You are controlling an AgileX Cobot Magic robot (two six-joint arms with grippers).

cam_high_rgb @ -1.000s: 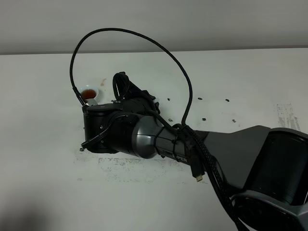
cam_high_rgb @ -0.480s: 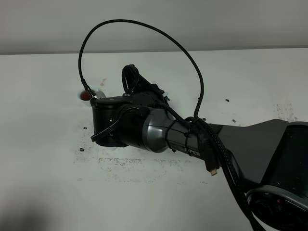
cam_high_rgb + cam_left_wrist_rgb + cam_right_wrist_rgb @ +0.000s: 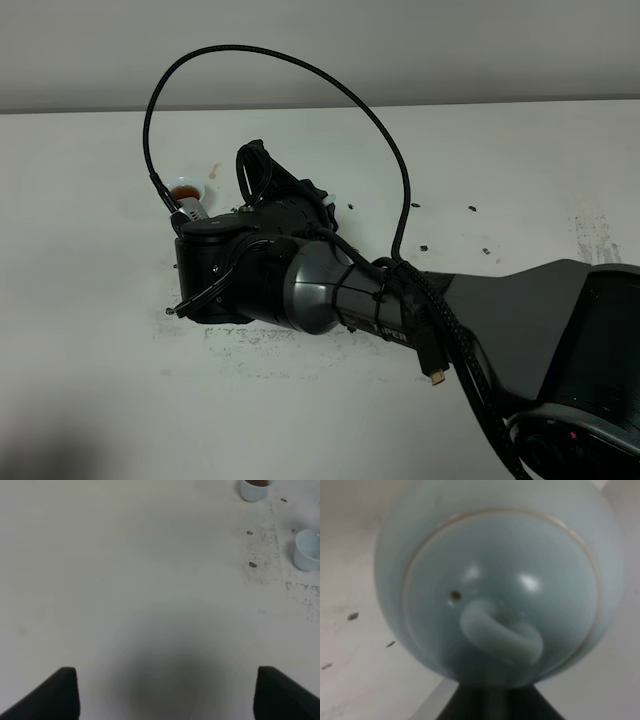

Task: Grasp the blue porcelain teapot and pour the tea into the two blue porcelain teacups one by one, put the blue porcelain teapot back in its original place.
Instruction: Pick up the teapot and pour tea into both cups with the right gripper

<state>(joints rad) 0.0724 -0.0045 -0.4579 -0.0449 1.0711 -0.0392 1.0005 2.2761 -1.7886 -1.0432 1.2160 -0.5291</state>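
The left gripper (image 3: pixel 165 692) is held spread wide above the white table (image 3: pixel 125 580). Reddish tea (image 3: pixel 184 190) is seen in one glossy flared teacup (image 3: pixel 251 489), the second teacup (image 3: pixel 307 550) nearby. The round glazed teapot (image 3: pixel 500 575) is pinched by the right gripper (image 3: pixel 495 702).

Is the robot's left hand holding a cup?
No. The left gripper is open, with nothing but bare table between its jaws.
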